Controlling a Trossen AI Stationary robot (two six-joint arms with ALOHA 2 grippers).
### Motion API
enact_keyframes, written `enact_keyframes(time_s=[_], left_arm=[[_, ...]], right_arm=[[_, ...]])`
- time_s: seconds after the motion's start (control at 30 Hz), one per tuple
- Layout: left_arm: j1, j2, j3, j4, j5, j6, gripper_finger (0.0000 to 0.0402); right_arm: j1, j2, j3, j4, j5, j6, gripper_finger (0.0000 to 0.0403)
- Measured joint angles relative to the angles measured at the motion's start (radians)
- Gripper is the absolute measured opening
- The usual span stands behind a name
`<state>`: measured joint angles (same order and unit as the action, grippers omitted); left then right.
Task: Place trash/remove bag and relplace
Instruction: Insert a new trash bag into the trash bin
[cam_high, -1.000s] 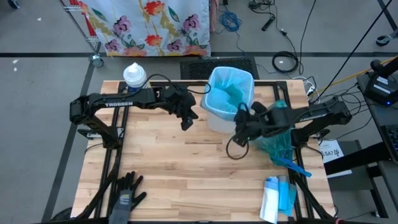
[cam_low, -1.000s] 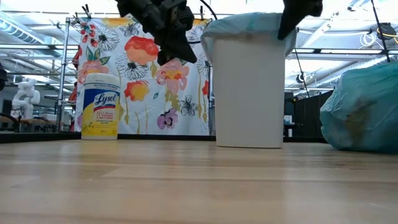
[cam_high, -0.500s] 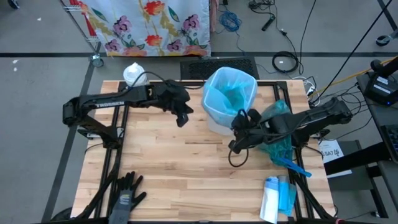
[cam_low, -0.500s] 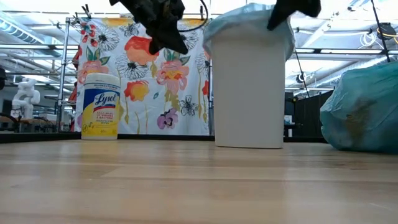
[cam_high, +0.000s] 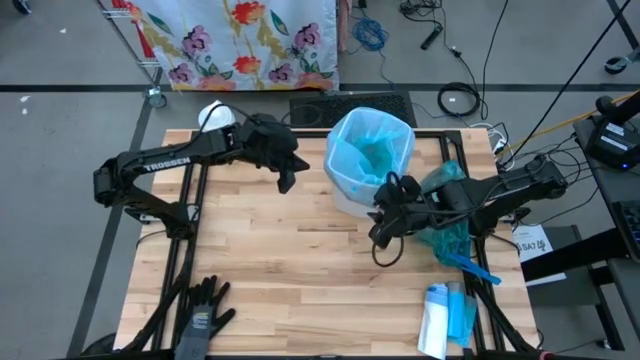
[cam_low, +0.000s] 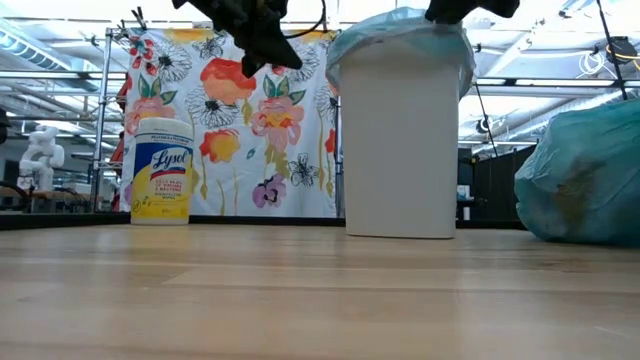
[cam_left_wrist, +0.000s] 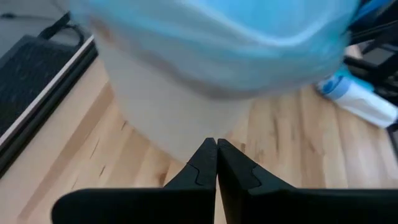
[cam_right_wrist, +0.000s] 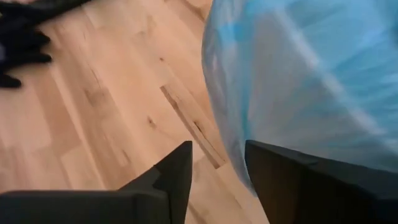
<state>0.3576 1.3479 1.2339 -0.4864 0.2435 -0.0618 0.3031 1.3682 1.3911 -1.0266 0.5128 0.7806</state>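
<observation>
A white bin (cam_high: 352, 196) lined with a light blue bag (cam_high: 368, 152) stands at the table's far middle, base on the wood. A full teal bag (cam_high: 447, 222) lies to its right; no loose trash shows. My left gripper (cam_high: 286, 180) hangs shut above the table, left of the bin, its tips (cam_left_wrist: 216, 147) pointing at the bin's wall (cam_left_wrist: 180, 118). My right gripper (cam_high: 385, 222) is open at the bin's near right side; in the right wrist view, the gripper (cam_right_wrist: 217, 163) has the bag's draped film (cam_right_wrist: 298, 81) just beside one finger. My right gripper stands open against the bag's hanging edge (cam_right_wrist: 231, 149). I cannot tell whether a finger touches the film.
A Lysol canister (cam_high: 213, 118) stands at the far left behind my left arm. Black gloves (cam_high: 200, 312) lie at the near left edge. A white and blue pack (cam_high: 445, 320) lies near right. Bare wood (cam_high: 300, 270) stretches across the middle.
My left gripper has drawn back from the bin toward the table's far left and risen a little, staying shut. My right gripper has opened and shifted only a little, staying at the bin's near right side.
</observation>
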Motion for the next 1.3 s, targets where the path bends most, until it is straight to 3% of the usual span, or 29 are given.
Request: enact_keyframes(time_s=[0.17,0.3,0.47,0.6,0.77,0.9,1.1,1.3], left_arm=[[0.018,0.000,0.000,0.082,0.091,0.045,0.0007],[0.028,0.006,0.000,0.103,0.103,0.063,0.0007],[0.030,0.063,-0.001,0.120,0.125,0.071,0.0007],[0.032,0.104,-0.001,0.127,0.132,0.070,0.0007],[0.054,0.116,-0.002,0.172,0.190,0.075,0.0007],[0.088,0.117,-0.002,0.201,0.218,0.077,0.0007],[0.137,0.117,-0.002,0.255,0.277,0.076,0.0007],[0.190,0.118,-0.002,0.199,0.271,0.073,0.0007]], right_arm=[[0.018,-0.048,0.000,0.008,-0.016,0.052,0.0145],[0.036,-0.085,0.000,-0.008,-0.012,0.090,0.0145],[0.060,-0.130,0.000,-0.151,0.115,0.238,0.0137],[0.077,-0.164,0.001,-0.304,0.146,0.384,0.0102],[0.150,-0.199,0.001,-0.384,0.249,0.480,0.0019],[0.198,-0.241,-0.052,-0.407,0.330,0.561,0.0009],[0.203,-0.383,-0.249,-0.285,0.385,0.620,0.0002],[0.171,-0.533,-0.429,0.024,0.451,0.471,0.0001]])
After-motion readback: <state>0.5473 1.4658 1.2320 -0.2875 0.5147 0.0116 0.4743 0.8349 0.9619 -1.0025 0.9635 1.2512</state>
